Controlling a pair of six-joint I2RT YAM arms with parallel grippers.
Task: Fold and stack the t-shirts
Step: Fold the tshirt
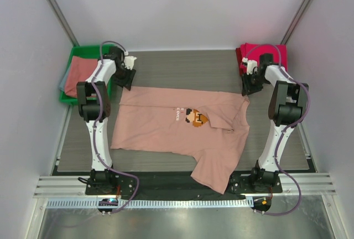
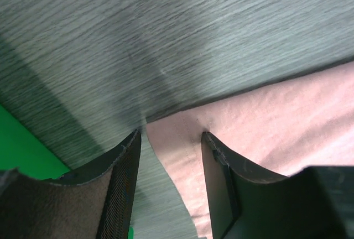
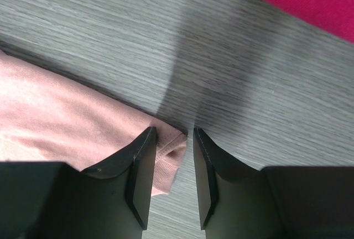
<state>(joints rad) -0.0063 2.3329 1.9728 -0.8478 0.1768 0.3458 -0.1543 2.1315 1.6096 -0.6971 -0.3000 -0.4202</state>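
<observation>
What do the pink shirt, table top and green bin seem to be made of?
The pink shirt: soft knit cloth, matte, with fine ribs and wrinkles. The table top: probably grey wood-grain laminate, streaked lines. The green bin: likely plastic, smooth bright rim.

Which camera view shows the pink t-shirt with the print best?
The top view: nearly the whole pink t-shirt lies spread there, its print visible. The left wrist view shows only one corner, the right wrist view only a folded edge.

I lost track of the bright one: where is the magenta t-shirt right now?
In the top view the magenta t-shirt lies at the far right corner of the table, just behind the right gripper, beyond the salmon-pink t-shirt spread across the middle.
</observation>
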